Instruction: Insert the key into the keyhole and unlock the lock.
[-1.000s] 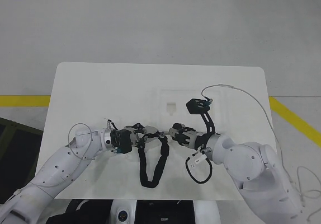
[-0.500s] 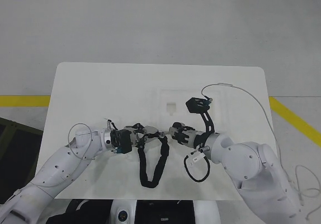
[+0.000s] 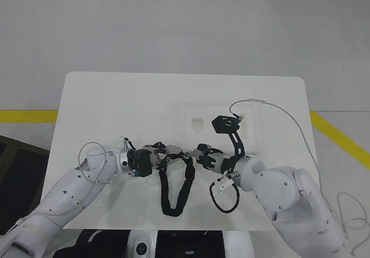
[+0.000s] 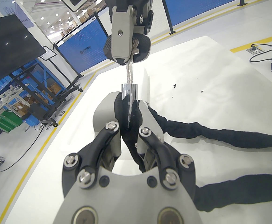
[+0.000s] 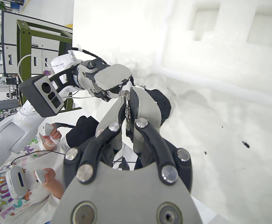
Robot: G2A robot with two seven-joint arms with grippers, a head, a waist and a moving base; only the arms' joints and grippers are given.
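Left gripper pinches lock barrel at table middle; right gripper clamps key head, blade at barrel's end. We judge key stiff, thin (twist by head); chain limp, heavy: hold barrel.

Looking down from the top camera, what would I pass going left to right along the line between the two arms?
Left gripper → lock → key → right gripper.
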